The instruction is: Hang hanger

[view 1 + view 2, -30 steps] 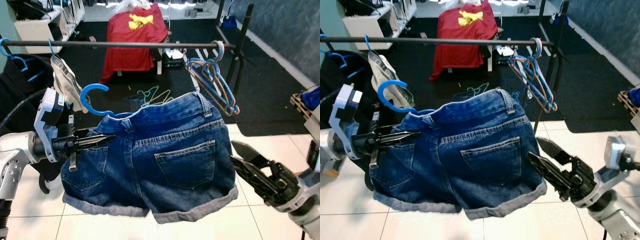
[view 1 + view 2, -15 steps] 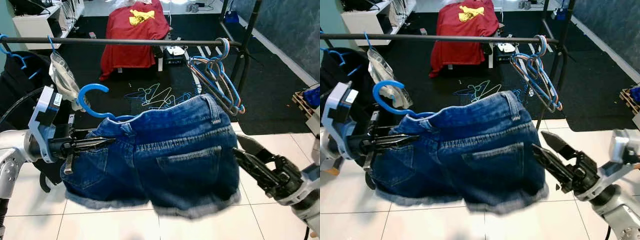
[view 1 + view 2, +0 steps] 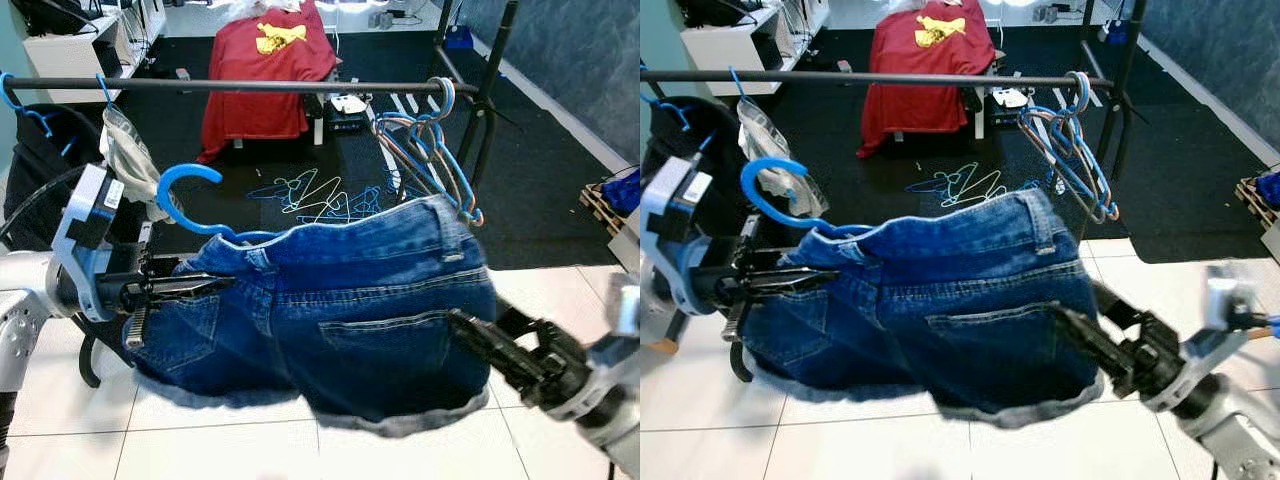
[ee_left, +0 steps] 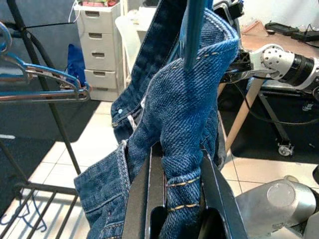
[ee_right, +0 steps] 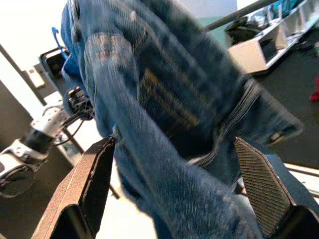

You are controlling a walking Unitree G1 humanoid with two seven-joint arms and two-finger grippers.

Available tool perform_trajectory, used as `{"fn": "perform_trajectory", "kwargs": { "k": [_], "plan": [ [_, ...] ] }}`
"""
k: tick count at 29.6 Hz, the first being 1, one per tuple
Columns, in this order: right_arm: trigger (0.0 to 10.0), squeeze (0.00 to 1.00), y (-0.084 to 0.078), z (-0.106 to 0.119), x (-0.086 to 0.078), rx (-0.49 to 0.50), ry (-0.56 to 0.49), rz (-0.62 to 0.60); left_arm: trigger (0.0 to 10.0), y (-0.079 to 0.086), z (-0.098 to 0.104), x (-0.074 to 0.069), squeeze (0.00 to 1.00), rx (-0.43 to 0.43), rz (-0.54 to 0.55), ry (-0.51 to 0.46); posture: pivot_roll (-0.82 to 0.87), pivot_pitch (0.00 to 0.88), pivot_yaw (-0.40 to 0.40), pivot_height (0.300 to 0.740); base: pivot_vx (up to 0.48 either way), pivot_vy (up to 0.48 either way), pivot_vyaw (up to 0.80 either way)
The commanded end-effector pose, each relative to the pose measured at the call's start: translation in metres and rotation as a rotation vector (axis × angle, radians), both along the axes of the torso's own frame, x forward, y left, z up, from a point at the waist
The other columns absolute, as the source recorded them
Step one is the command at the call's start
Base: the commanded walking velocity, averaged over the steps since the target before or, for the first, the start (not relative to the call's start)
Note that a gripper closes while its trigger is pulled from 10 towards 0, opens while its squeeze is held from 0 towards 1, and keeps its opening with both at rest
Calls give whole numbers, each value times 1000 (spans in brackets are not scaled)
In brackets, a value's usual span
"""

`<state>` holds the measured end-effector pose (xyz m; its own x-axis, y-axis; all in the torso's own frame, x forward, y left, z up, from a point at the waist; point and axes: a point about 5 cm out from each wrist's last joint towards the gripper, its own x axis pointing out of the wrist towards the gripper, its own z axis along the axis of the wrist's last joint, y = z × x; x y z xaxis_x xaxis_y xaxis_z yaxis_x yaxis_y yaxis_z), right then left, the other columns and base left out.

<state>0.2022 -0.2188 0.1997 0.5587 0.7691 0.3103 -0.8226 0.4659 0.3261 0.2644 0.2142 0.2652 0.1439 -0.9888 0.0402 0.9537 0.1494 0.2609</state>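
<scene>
In front of the rail (image 3: 250, 87), I'm keeping my left gripper (image 3: 215, 284) pinched on the denim shorts (image 3: 350, 310) so their blue hanger (image 3: 190, 205) hook points up below it, right gripper (image 3: 470, 330) spread wide around the other side.

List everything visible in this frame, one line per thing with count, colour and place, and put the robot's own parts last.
denim shorts: one, blue, on the hanger, held between the two arms in front of the rail
hanger: one, blue, hook rising above the shorts' left end
clothes rail: one, black, across the scene behind the shorts
empty hangers: a bunch, blue and grey, on the rail's right end
red shirt: one, red with yellow print, draped beyond the rail
loose hangers: several, blue and green, on the dark floor
left tool: black fingers clamped on the shorts' waistband
right tool: black fingers spread open around the shorts' right side
</scene>
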Motion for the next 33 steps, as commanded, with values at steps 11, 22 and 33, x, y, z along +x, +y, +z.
{"fn": "perform_trajectory", "kwargs": {
  "k": [11,22,33],
  "plan": [
    [0,0,-2,0,1,-38,2,-25,10000,-6,7,1,0,-5,-22,-39,-56,117,13,740,0,0,0],
    [0,0,-14,-6,15,-101,23,-169,10000,17,-4,22,0,20,211,-8,-56,110,14,740,0,0,0],
    [0,0,-46,7,42,-136,-10,-497,10000,45,-30,51,0,219,614,113,-55,120,10,740,0,0,0]
  ]
}}
